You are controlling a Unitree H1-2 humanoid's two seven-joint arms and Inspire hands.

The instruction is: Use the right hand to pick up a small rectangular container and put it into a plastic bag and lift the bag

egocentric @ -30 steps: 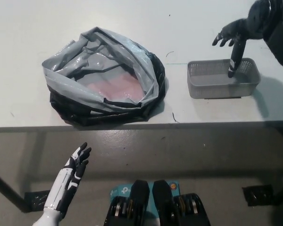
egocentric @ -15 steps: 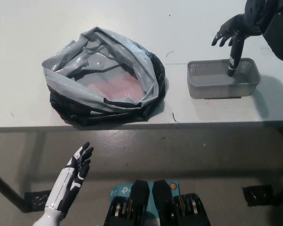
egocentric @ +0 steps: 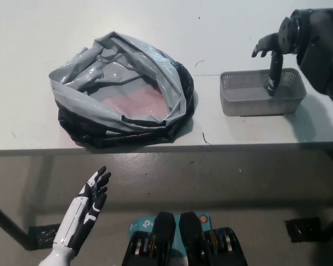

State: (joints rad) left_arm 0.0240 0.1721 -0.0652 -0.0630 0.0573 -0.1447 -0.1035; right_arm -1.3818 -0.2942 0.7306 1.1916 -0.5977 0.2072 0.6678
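The small rectangular container [egocentric: 254, 103] is a grey mesh basket standing on the white table [egocentric: 222, 33] at the right. My black right hand [egocentric: 274, 51] hovers over its far side. One finger [egocentric: 274, 75] points down inside the basket; the others spread out behind the far rim, closed on nothing. A grey and black plastic bag [egocentric: 77, 83] lies open on the table's left half, and something pinkish [egocentric: 136, 102] shows through its mouth. My white left hand [egocentric: 92, 194] rests open below the table's front edge at the lower left.
The table's front edge [egocentric: 211, 148] crosses the picture just below the bag and basket, with grey floor beneath it. Bare tabletop about a hand's width wide separates the bag from the basket.
My right hand has dropped slightly lower over the basket and the forearm has turned further into view. Basket, bag and left hand stay put.
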